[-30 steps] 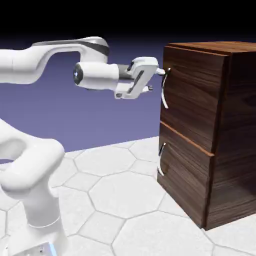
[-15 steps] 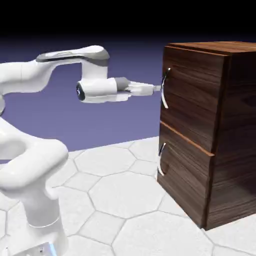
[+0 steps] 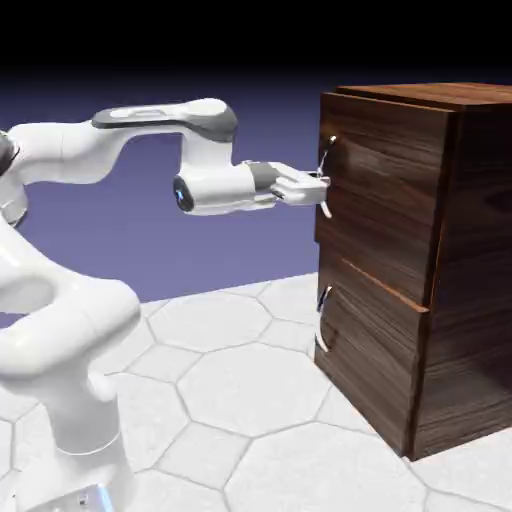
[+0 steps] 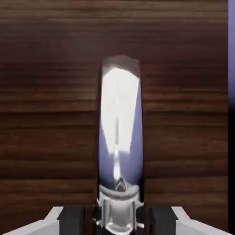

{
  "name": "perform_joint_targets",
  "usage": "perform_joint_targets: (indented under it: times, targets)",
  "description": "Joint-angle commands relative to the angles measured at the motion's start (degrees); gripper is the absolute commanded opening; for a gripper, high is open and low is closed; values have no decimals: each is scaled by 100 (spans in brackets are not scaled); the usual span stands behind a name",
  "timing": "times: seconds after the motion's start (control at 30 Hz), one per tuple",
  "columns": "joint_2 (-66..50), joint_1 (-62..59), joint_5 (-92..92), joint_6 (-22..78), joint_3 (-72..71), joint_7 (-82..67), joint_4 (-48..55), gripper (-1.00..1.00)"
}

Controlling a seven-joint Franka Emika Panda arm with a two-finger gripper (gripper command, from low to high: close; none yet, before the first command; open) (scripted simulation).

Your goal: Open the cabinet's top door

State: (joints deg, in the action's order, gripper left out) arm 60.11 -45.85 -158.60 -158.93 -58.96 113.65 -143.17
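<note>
The dark wood-grain cabinet (image 3: 450, 300) stands at the exterior view's right. Its top door (image 3: 375, 190) carries a thin curved silver handle (image 3: 328, 152). My gripper (image 3: 318, 187) reaches in level from the left and is shut on the lower part of that handle. The top door's front edge stands slightly proud of the panel below. In the hand view the silver handle (image 4: 120, 124) runs up the middle against the door's wood (image 4: 46, 92). My gripper (image 4: 118, 220) is clamped around its lower end, with a dark finger pad (image 4: 73, 220) on either side.
Below the top door sits the shorter lower panel (image 3: 365, 345) with its own curved handle (image 3: 322, 320). The cabinet rests on a white hexagon-tiled floor (image 3: 230, 390). The arm's bulky white base (image 3: 70, 400) fills the lower left.
The hand came lower and closer to the handle, and its jaws went from open to shut on it. The top door's front edge has shifted slightly toward the arm.
</note>
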Motion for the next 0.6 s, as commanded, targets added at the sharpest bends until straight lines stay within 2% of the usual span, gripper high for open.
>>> perform_joint_targets:
  times: [0.0,0.3,0.57]
  targets:
    - [3,208,146,154,171,15,-185,-100]
    - [385,1844,1902,1551,1987,362,-1736,-100]
    - [940,2408,3798,2806,3649,736,-2610,-100]
